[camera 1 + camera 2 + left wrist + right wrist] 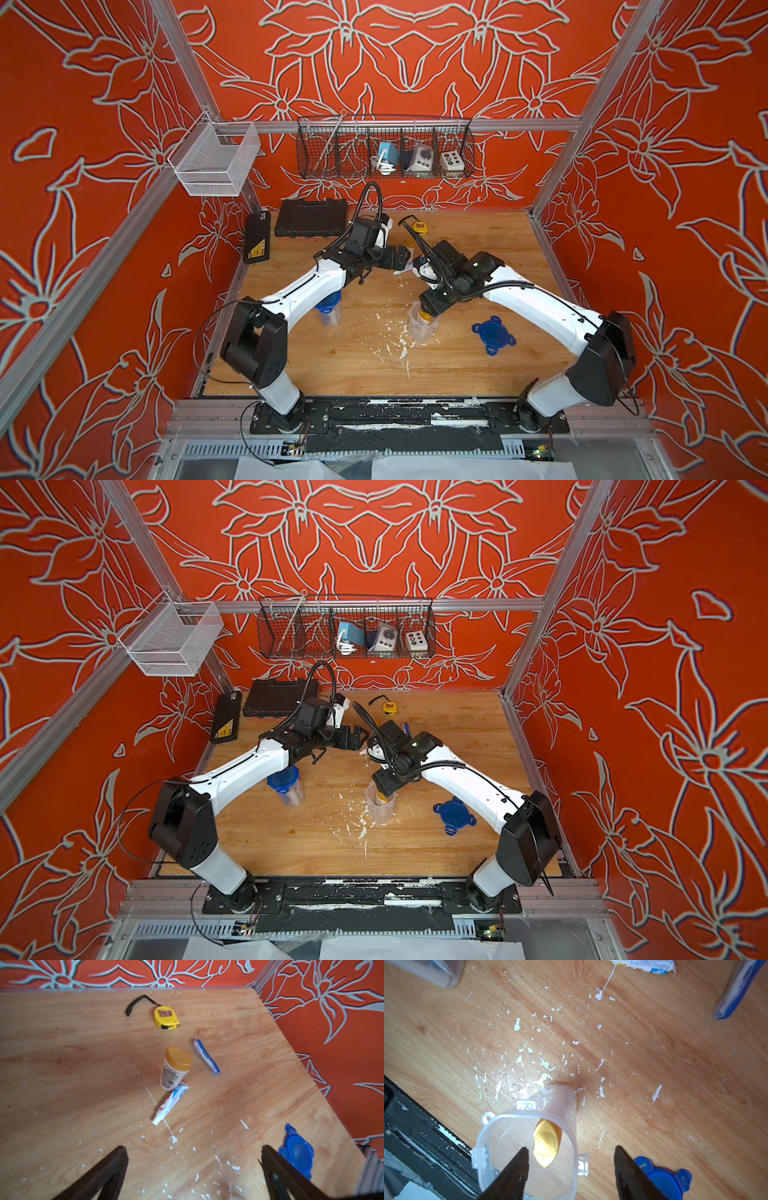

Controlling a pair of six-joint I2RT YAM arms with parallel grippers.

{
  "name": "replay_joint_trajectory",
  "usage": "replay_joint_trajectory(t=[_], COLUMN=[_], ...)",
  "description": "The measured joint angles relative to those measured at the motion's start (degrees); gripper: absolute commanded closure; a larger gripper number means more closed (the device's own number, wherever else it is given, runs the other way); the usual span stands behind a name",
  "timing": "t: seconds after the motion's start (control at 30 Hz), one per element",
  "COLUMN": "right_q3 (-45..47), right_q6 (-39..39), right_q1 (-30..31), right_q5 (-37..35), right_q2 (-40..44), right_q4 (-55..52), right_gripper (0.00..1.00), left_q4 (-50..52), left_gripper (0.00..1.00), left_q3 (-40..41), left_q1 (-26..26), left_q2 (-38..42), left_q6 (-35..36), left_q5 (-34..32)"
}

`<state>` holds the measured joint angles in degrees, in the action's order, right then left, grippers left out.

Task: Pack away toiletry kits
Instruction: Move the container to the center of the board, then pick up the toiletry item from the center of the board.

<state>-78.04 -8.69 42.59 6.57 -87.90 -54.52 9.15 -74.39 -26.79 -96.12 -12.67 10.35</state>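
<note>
Looks bright and evenly lit from above in both top views, with only faint, soft shadows under the arms (307,286) on the wooden table (478,365), a mild sheen on the white arm shells, crisp focus in the middle, and wide-angle stretch with colour fringes along the flower outlines on the left and right walls (706,208). Turns softer in the wrist views: dark, blurred fingers (112,1169) of the left gripper (193,1148) and the right gripper (571,1147), smeared blue lid (297,1153) and toothbrush (735,993) toward the borders, a brownish shade at the foot of the clear cup (560,1097).
</note>
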Motion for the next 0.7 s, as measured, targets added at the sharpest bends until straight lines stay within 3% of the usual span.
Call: replay_joint_trajectory(t=[0.13,0.4,0.7], right_q3=[-4.31,-8.02,-9.42], right_q6=[-1.09,-4.07,-4.92], right_q1=[-1.11,-3.58,-7.69], right_q5=[-0.31,-1.73,-4.07], right_q2=[0.46,4.42,6.88], right_q4=[-3.41,-8.22,-11.96], right_gripper=[0.21,0.19,0.19], left_q4=[-2.69,-5.66,-8.55], left_gripper=[0.02,0.03,0.23], left_q3=[-3.61,-10.38,-15.23], left_q1=[0.11,0.09,0.09], left_q2=[-7.06,-16.55,-23.3], left_q6=[3.04,9.07,11.72], left_q5=[-0.7,0.52,1.36])
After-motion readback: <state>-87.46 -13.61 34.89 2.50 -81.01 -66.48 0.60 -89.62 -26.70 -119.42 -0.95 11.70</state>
